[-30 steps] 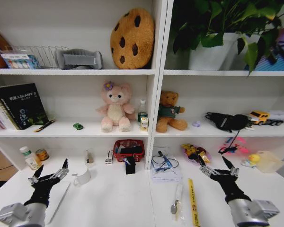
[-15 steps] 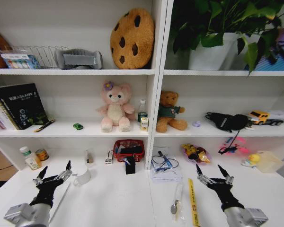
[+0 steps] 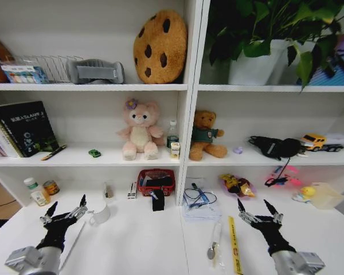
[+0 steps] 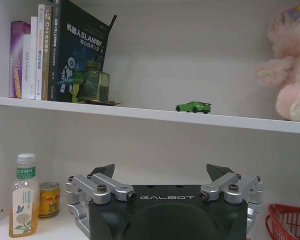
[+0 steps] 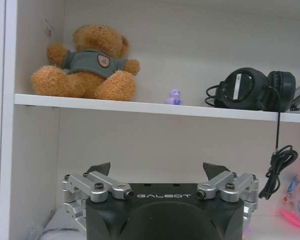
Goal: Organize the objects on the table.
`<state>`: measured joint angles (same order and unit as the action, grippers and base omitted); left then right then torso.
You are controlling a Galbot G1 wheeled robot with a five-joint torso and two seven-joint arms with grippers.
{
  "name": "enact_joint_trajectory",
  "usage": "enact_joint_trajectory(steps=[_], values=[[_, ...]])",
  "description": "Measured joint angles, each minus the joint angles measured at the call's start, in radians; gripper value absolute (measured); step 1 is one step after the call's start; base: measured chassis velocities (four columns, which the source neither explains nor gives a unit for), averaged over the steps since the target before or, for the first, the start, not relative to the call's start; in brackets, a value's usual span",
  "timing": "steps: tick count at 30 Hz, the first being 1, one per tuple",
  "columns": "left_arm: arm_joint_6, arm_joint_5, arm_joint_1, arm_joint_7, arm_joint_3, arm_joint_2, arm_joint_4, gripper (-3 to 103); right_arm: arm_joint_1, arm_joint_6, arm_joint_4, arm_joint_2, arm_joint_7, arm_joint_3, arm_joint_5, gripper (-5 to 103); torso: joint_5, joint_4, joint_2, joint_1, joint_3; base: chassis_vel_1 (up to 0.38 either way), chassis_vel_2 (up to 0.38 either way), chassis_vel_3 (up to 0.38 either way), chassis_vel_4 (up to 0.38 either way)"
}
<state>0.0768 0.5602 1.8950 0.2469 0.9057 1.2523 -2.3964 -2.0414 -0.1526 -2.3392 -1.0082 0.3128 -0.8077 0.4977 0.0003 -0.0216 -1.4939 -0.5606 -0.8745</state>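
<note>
A long white table (image 3: 143, 240) runs under a white shelf unit (image 3: 189, 114) that stands along its back edge. The left tool (image 3: 64, 213) hovers above the table's left part with its fingers spread wide and nothing between them; the right tool (image 3: 255, 213) hovers above the right part, equally wide open and empty.

On the table, a yellow ruler (image 3: 234, 237) lies just right of the middle, pointing from the back toward the front edge, with a clear bag holding a spoon (image 3: 213, 243) just beside it on the left. Behind them sits a stack of papers with pens and a cable (image 3: 198, 201). A red basket (image 3: 156, 181) stands at the back near the middle, a black clip-like item (image 3: 157, 200) in front of it. A white cup (image 3: 100, 213) sits near the left tool, and a flat silver slab, perhaps a laptop (image 3: 71, 243), lies under that tool. A bottle (image 3: 34, 191) and a small can (image 3: 51, 187) stand at the back left corner.

On the shelf above, the tiny green toy car (image 3: 94, 153) rests between the black book (image 3: 26, 127) and the pink plush (image 3: 139, 129). A brown bear (image 3: 206, 136) and black headphones (image 3: 273, 147) sit further right.
</note>
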Motion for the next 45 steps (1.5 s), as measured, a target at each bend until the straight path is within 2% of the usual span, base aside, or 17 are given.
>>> enact_joint_trajectory(steps=[11, 14, 15, 17, 18, 26, 28, 29, 33, 35, 45], values=[[0.000, 0.000, 0.000, 0.001, 0.001, 0.000, 0.000, 100, 0.000, 0.000, -0.001, 0.000, 0.000, -0.001, 0.000, 100, 0.0002, 0.0001, 0.000, 0.000, 0.000, 0.178, 0.209, -0.169, -0.192], [0.000, 0.000, 0.000, 0.002, 0.001, 0.000, 0.000, 100, 0.000, 0.000, -0.001, 0.000, 0.000, -0.001, 0.000, 100, -0.0008, 0.0003, 0.000, 0.000, 0.000, 0.256, 0.231, -0.236, -0.216], [0.000, 0.000, 0.000, 0.002, 0.001, 0.000, 0.000, 100, 0.000, 0.000, -0.001, 0.000, 0.001, -0.001, 0.000, 100, 0.0006, 0.0002, 0.000, 0.000, 0.000, 0.238, 0.265, -0.244, -0.218], [0.000, 0.000, 0.000, 0.002, 0.001, 0.000, 0.000, 100, 0.000, 0.000, -0.001, 0.000, 0.001, -0.001, 0.000, 100, -0.0011, -0.0002, 0.000, 0.000, 0.000, 0.239, 0.234, -0.235, -0.226], [0.000, 0.000, 0.000, 0.002, 0.001, 0.000, 0.000, 100, 0.000, 0.000, -0.001, 0.000, 0.001, -0.001, 0.000, 100, -0.0001, 0.0000, 0.000, 0.000, 0.000, 0.205, 0.197, -0.226, -0.234], [0.000, 0.000, 0.000, 0.002, 0.000, 0.000, 0.000, 100, 0.000, 0.000, -0.001, 0.000, 0.001, -0.001, 0.000, 100, -0.0007, 0.0000, 0.000, 0.000, 0.000, 0.205, 0.200, -0.207, -0.213], [0.000, 0.000, 0.000, 0.002, 0.000, 0.000, 0.000, 100, 0.000, 0.000, -0.001, 0.000, 0.001, -0.001, 0.000, 100, 0.0003, 0.0001, 0.000, 0.000, 0.000, 0.193, 0.216, -0.198, -0.214], [0.000, 0.000, 0.000, 0.002, 0.000, 0.000, 0.000, 100, 0.000, 0.000, -0.001, 0.000, 0.001, -0.001, 0.000, 100, -0.0008, 0.0001, 0.000, 0.000, 0.000, 0.197, 0.201, -0.174, -0.184], [0.000, 0.000, 0.000, 0.002, 0.000, 0.000, 0.000, 100, 0.000, 0.000, -0.001, 0.000, 0.001, -0.001, 0.000, 100, 0.0002, -0.0002, 0.000, 0.000, 0.000, 0.187, 0.182, -0.177, -0.187], [0.000, 0.000, 0.000, 0.002, 0.000, 0.000, 0.000, 100, 0.000, 0.000, -0.001, 0.000, 0.001, -0.001, 0.000, 100, -0.0011, 0.0001, 0.000, 0.000, 0.000, 0.140, 0.152, -0.175, -0.130], [0.000, 0.000, 0.000, 0.001, 0.000, 0.000, 0.000, 100, 0.000, 0.000, -0.001, 0.000, 0.001, -0.001, 0.000, 100, -0.0001, 0.0001, 0.000, 0.000, 0.000, 0.049, 0.046, -0.046, -0.037]])
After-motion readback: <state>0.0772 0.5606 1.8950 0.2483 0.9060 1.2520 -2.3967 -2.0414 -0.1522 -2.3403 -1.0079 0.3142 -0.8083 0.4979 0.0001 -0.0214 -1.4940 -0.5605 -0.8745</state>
